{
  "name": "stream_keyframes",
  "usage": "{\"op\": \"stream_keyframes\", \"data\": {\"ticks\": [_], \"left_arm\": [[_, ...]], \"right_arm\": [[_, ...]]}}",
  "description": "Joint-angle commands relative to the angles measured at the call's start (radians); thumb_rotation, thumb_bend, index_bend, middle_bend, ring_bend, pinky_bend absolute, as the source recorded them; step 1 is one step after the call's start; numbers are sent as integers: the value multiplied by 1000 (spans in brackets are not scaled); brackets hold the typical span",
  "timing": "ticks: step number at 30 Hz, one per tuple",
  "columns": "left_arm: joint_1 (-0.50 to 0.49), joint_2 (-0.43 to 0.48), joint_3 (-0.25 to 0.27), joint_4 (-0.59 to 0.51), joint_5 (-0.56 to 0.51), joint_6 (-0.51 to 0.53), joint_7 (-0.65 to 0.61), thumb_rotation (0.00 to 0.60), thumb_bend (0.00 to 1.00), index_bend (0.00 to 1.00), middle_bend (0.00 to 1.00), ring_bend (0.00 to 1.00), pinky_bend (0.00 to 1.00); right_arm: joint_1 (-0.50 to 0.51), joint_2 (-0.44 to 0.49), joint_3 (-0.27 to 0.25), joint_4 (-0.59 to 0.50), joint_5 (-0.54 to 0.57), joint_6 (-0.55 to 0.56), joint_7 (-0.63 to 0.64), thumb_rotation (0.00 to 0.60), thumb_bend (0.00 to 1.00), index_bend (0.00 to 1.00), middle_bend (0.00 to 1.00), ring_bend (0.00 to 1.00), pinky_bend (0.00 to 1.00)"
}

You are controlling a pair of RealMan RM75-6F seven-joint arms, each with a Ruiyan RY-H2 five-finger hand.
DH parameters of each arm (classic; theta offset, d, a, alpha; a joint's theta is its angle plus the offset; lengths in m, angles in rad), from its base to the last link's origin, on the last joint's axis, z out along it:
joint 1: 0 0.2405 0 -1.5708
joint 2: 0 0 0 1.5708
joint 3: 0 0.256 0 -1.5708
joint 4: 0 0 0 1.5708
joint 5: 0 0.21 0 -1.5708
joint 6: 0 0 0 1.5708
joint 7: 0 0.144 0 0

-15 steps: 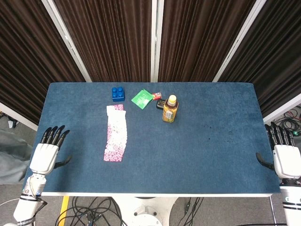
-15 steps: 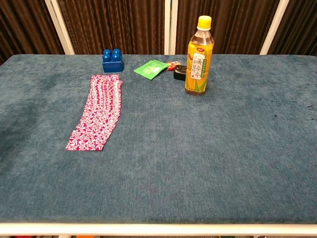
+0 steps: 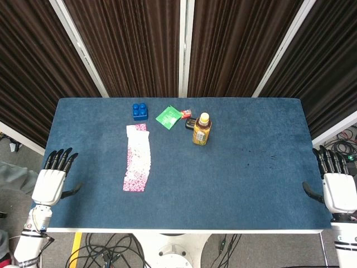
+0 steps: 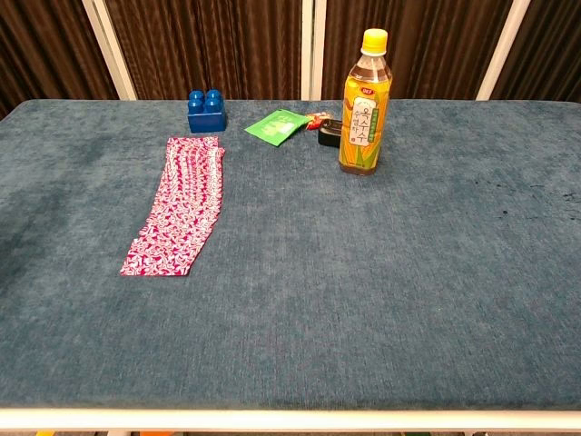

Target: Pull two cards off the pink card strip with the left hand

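Observation:
The pink card strip (image 3: pixel 137 158) (image 4: pixel 178 205) lies as an overlapping row of patterned cards on the left half of the blue table (image 3: pixel 251 184), running from near the blue block toward the front. My left hand (image 3: pixel 50 181) hovers over the table's left edge, near the front, fingers spread, holding nothing, well left of the strip. Off the right front corner, my right hand (image 3: pixel 336 184) also has its fingers apart and holds nothing. Neither hand appears in the chest view.
A blue block (image 3: pixel 140 111) (image 4: pixel 206 111) stands just behind the strip. A green packet (image 3: pixel 168 117) (image 4: pixel 277 126), a small red and black item (image 3: pixel 188 115) (image 4: pixel 324 130) and a yellow-capped drink bottle (image 3: pixel 201 129) (image 4: pixel 365 102) sit at the back centre. Cables lie on the floor below.
My left hand has barely moved. The right hand shifted a little. The cards have not moved.

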Motion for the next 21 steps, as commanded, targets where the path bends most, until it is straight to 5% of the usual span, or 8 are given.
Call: {"op": "stream_keyframes", "data": {"ticks": [1, 15, 18, 19, 21], "left_arm": [[3, -5, 0, 11, -2, 2, -6, 508, 232, 111, 31, 0, 58], [10, -31, 19, 54, 7, -1, -22, 503, 232, 111, 31, 0, 58], [10, -32, 24, 58, 8, -7, -19, 560, 235, 110, 31, 1, 61], [10, -31, 24, 54, 3, -12, -7, 589, 239, 109, 39, 25, 90], [9, -31, 22, 51, -2, -13, 19, 600, 257, 106, 168, 243, 336]], "right_arm": [[-10, -13, -19, 6, -19, 10, -16, 600, 172, 0, 0, 0, 0], [-50, -29, -58, 33, -38, 24, -4, 600, 173, 0, 0, 0, 0], [-54, -25, -55, 36, -37, 30, 3, 600, 172, 0, 0, 0, 0], [-54, -23, -53, 36, -38, 32, 5, 600, 172, 0, 0, 0, 0], [-54, -21, -50, 34, -38, 34, 7, 600, 172, 0, 0, 0, 0]]}}
